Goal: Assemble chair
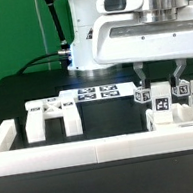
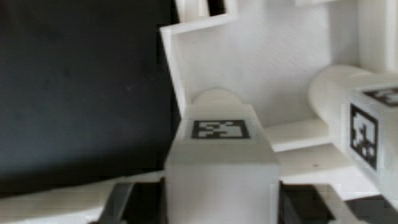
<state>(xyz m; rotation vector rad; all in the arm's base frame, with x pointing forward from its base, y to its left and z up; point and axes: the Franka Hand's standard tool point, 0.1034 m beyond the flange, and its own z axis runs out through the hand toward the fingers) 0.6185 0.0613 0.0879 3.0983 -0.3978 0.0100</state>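
1. The chair leg (image 2: 219, 165) appears to stand upright in the right-hand cluster of chair parts (image 1: 176, 110), just behind the near border rail (image 1: 92, 146).
2. The gripper (image 1: 161, 80) has its jaws closed narrowly on the chair leg.
3. Bare table (image 1: 113, 114) separates the cluster from the left frame piece (image 1: 52, 114); the marker board (image 1: 96, 91) lies farther back.

The black table (image 1: 23, 91) carried a flat white marker board (image 1: 96, 92) near the back middle. Toward the exterior view's left, apart from the board, lay a white slotted chair part (image 1: 52, 116). On the exterior view's right stood a close cluster of tagged chair pieces (image 1: 185, 106), among them an upright tagged post (image 1: 159, 102). A long white border rail (image 1: 93, 148) ran along the near side, with a short return at its left end.
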